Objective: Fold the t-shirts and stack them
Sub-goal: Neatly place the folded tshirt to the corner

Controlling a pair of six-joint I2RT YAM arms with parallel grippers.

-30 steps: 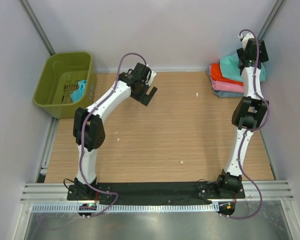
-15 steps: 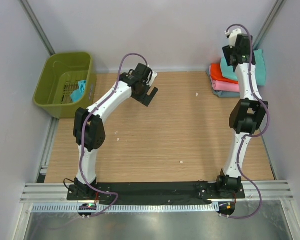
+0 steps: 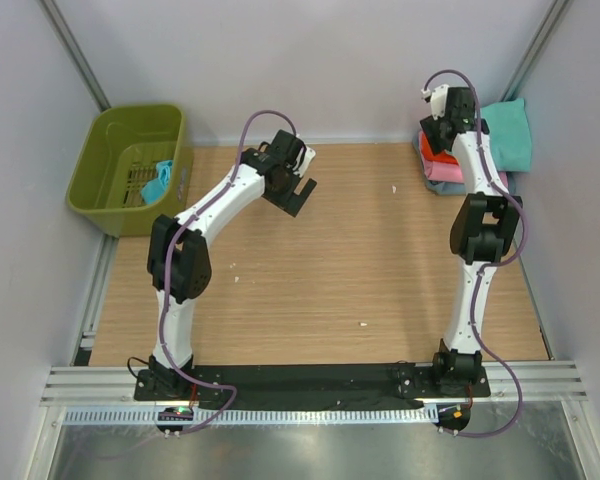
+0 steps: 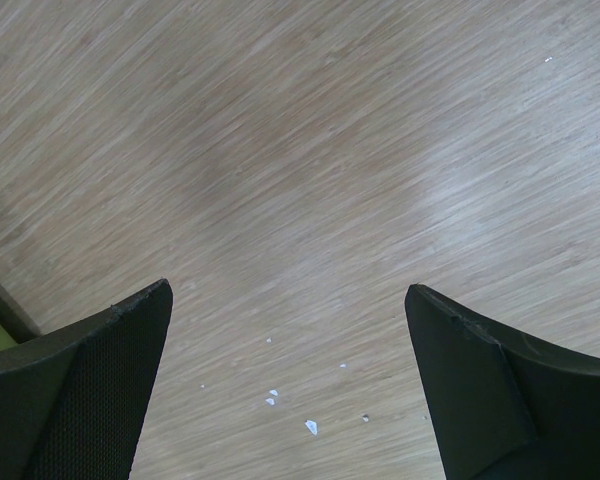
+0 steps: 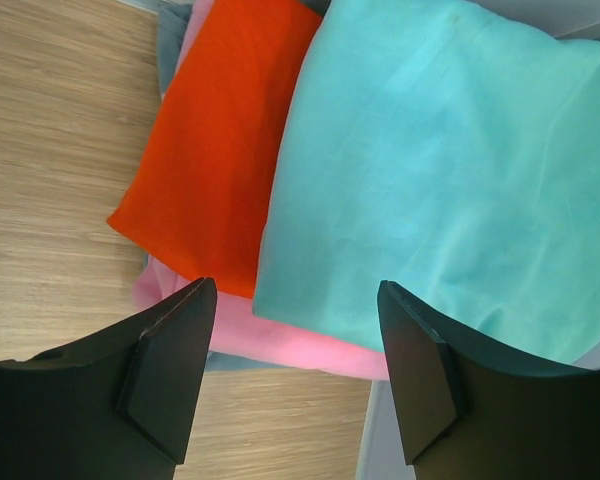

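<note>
A folded stack lies at the table's back right corner. A teal t-shirt is on top, then an orange one, a pink one and a grey-blue one. My right gripper is open and empty above the stack's left edge. The right wrist view shows the teal, orange and pink shirts below my open right gripper. Another teal shirt lies in the basket. My left gripper is open and empty over bare wood.
The olive-green basket stands at the back left, on the table. White walls close in the back and both sides. Small white specks lie on the wooden table.
My right gripper has moved left, off the teal shirt on the stack, which now shows more fully. The left arm has barely moved.
</note>
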